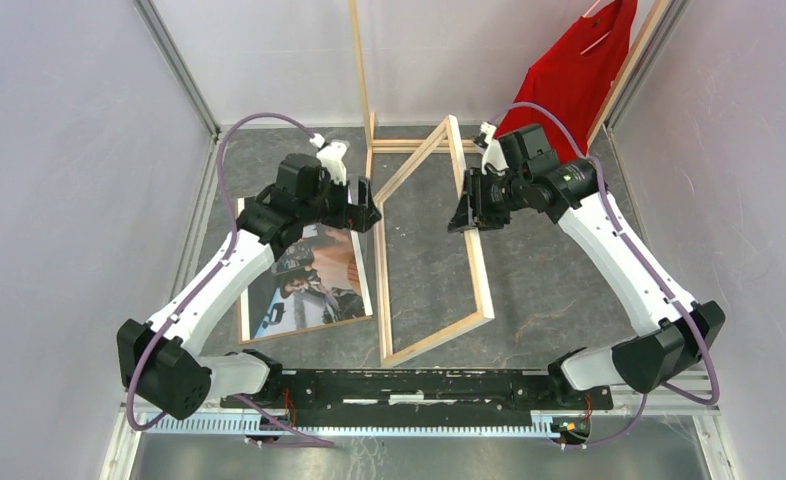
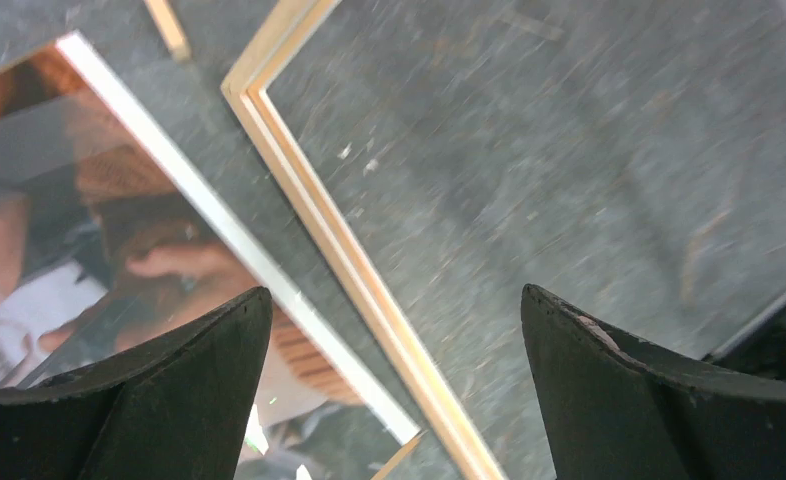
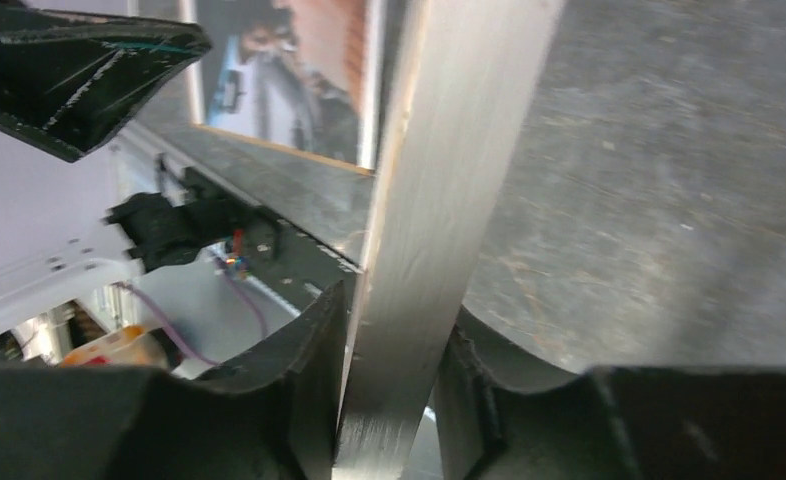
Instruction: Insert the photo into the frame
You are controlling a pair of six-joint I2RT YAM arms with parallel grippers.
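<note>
The grey bench (image 1: pixel 539 270) fills the space between pale walls. At its far edge stands a tall wooden clothes rack (image 1: pixel 360 70), its base rails on the bench, with a red shirt (image 1: pixel 574 75) hanging at the far right.

The frame (image 1: pixel 437 337) sits mid-bench, wood side showing. It is tilted, with its left rail down on the bench and its far right corner raised so that it overlaps the rack's base in the top view. The photo (image 1: pixel 314 275) lies flat and face up to the left, its right edge just beside the frame's left rail. The left arm covers its far part.

The right gripper (image 1: pixel 466 215) is closed on the frame's right rail, a finger pressed to each side. The left gripper (image 1: pixel 371 212) hangs spread wide and holds nothing, above the frame's left rail and the photo's edge.
</note>
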